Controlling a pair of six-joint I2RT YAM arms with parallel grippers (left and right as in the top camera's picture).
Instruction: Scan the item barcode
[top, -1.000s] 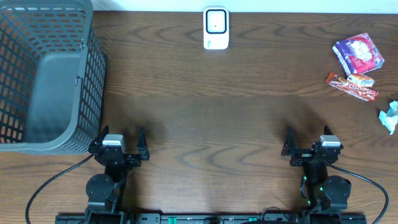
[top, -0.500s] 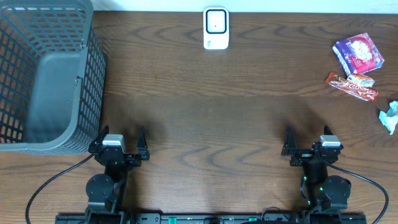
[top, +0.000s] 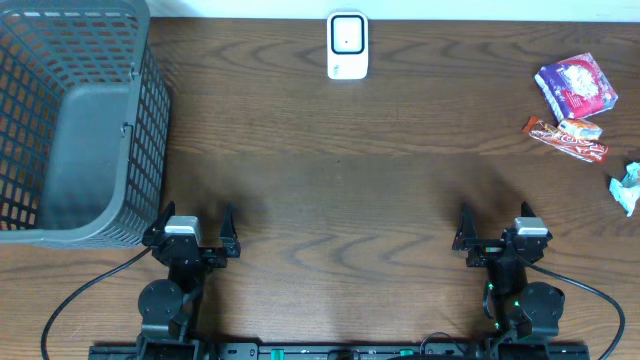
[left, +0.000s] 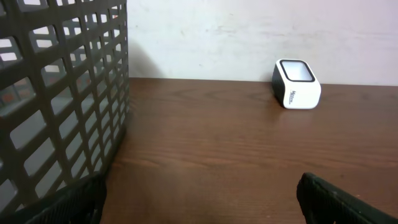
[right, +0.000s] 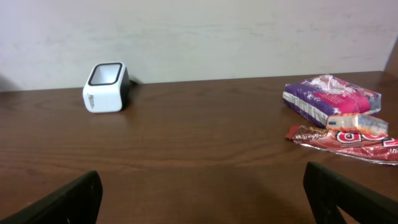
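The left tool (top: 195, 225) is released, fingers spread wide, gripping nothing. It is raised above the near edge of the dark brown wooden worktop (top: 340, 180), just in front of the near right corner of the basket. The right tool (top: 495, 225) is the same: released, nothing between the fingers, at the near edge and right of centre. In each wrist view the black fingers (left: 74, 202) show only in the two bottom corners, with bare wood between them.

Scanner: one white box-shaped barcode scanner (top: 347, 45).
- Rounded corners, a dark-framed window on its upper face, small dark print on one side.
- Stands at the far edge, about mid-width, close to the pale wall.
- Well apart from both tools.

Items: four, all grouped at the right end of the worktop.
- One glossy purple-and-pink snack packet (top: 577, 87), plump and sealed, farthest back.
- One red-and-orange foil bar wrapper (top: 566, 138), long and flat, just beside the packet on its near side. Cannot tell whether they touch.
- One small orange-and-white packet, on the red bar wrapper.
- One crumpled white wrapper (top: 627, 188), at the very right edge of the overhead view and partly cut off.
- No barcode can be made out on any of them.

Basket: one grey plastic lattice basket (top: 155, 130), upright, filling the far left corner.

Tools: two.
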